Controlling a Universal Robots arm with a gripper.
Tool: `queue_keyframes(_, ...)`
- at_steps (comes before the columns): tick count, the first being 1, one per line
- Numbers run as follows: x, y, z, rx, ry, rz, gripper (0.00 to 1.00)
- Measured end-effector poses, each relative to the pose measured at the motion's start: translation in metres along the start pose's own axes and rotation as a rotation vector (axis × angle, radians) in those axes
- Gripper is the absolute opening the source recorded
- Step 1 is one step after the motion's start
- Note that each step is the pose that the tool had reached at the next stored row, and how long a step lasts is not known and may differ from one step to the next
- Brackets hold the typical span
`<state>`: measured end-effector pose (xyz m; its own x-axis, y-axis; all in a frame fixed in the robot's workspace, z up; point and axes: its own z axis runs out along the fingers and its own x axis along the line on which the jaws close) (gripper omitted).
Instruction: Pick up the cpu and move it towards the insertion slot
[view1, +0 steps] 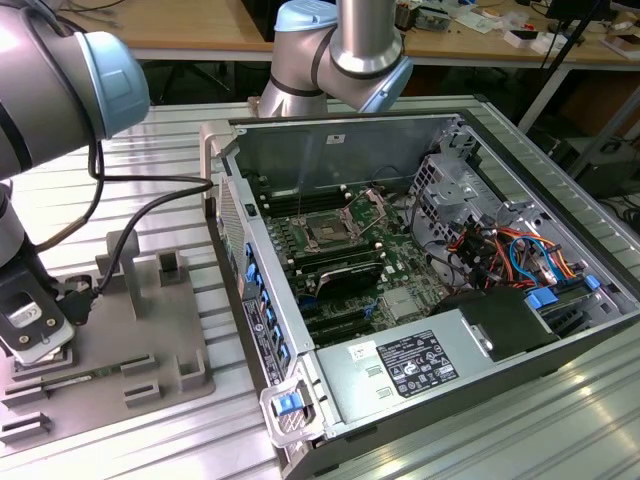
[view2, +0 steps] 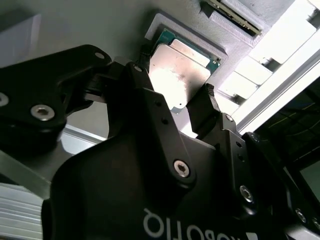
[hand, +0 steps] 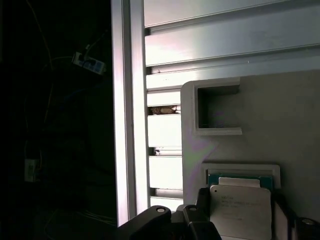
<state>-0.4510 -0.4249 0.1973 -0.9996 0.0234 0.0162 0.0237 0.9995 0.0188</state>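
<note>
The gripper (view2: 172, 82) straddles the cpu (view2: 182, 67), its fingers (view2: 204, 107) pressed against two opposite edges and apparently pinching it. Gripping by the edges likely keeps the silvery top and the underside free. The cpu lies flat in a shallow rimmed recess (hand: 240, 167) of the grey tray (view1: 150, 350), which holds it square for the pick. Well apart, towards the exterior view's right, the insertion slot (view1: 328, 232) sits inside the open computer case (view1: 340, 122). Its metal frame seems swung open to receive a chip.
</note>
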Motion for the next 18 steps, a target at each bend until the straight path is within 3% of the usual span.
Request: queue_keyframes(18,-0.0004,0.0004,-0.0174,-0.0001,-0.0001,0.0,0.55)
